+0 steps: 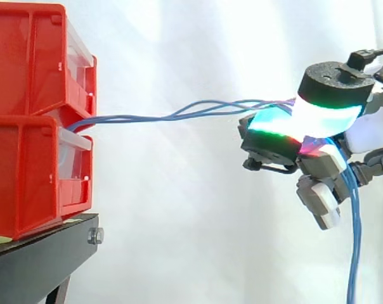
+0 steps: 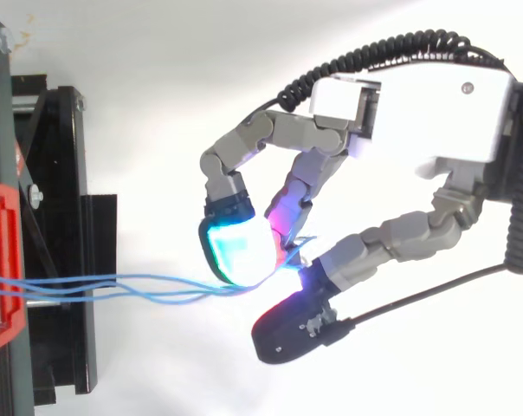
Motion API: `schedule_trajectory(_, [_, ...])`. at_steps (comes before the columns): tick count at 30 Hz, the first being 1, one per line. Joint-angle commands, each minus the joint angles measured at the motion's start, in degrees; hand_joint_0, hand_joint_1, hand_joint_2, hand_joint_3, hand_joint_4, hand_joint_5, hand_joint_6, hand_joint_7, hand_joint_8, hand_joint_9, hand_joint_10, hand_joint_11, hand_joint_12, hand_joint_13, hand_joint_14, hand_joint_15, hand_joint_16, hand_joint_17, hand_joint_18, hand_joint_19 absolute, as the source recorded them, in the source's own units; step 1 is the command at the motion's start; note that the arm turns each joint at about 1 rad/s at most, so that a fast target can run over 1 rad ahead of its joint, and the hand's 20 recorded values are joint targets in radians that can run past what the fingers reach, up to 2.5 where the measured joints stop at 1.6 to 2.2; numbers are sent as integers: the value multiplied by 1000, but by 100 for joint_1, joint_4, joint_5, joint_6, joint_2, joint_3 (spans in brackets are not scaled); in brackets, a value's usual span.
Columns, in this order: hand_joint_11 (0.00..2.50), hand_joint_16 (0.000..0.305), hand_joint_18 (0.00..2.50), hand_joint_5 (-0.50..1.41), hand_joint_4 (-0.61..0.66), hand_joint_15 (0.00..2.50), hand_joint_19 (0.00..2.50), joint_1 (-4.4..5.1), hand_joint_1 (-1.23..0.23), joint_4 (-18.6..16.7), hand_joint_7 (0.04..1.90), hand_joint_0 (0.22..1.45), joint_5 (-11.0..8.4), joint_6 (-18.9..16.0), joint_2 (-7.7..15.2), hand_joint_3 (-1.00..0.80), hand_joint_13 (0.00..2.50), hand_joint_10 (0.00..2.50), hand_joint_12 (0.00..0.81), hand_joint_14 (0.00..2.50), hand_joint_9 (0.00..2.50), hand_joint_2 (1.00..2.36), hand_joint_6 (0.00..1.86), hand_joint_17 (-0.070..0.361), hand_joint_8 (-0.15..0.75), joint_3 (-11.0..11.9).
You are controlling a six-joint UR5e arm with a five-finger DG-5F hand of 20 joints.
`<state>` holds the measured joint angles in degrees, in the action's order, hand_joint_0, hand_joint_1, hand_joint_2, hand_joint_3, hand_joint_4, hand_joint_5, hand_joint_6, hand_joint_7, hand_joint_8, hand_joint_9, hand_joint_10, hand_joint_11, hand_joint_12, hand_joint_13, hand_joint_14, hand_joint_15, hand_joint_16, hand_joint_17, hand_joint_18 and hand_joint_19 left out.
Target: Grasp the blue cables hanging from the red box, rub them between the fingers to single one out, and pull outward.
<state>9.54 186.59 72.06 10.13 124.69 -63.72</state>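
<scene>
Several thin blue cables (image 1: 172, 114) run out of the gap between the two stacked red boxes (image 1: 39, 120) and stretch almost level to the right. My hand (image 2: 417, 113) is well to the right of the boxes, its fingers curled and pinching the cables between glowing pads (image 1: 277, 123). Past the pinch the cables' loose ends (image 1: 354, 228) hang straight down under the hand. In the top view the cables (image 2: 132, 286) cross from the red box (image 2: 2, 260) to the cyan-lit fingertip (image 2: 235, 247).
The red boxes stand on a black stand (image 1: 45, 253) at the left. A white curtain (image 1: 191, 202) hangs behind everything.
</scene>
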Motion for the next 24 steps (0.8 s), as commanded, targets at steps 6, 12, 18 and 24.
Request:
schedule_trajectory(6, [710, 43, 757, -193, -39, 677, 669, 4, -941, 18, 1290, 796, 10, -2, 2, -364, 1012, 24, 285, 31, 1194, 1012, 931, 96, 216, 0])
schedule_trajectory(12, [700, 44, 781, -179, 33, 679, 684, 4, -843, 44, 1135, 691, 1, -2, 2, -458, 1030, 24, 296, 31, 1212, 1004, 907, 100, 235, 0])
schedule_trajectory(18, [704, 45, 780, -167, 67, 689, 696, 12, -750, 26, 1132, 636, 1, -2, 2, -457, 1044, 25, 308, 30, 1255, 1004, 891, 102, 243, 0])
schedule_trajectory(24, [702, 46, 782, -156, 69, 687, 707, 30, -671, 26, 1138, 605, 1, -2, 2, -454, 1048, 24, 311, 32, 1283, 1004, 880, 103, 247, 0])
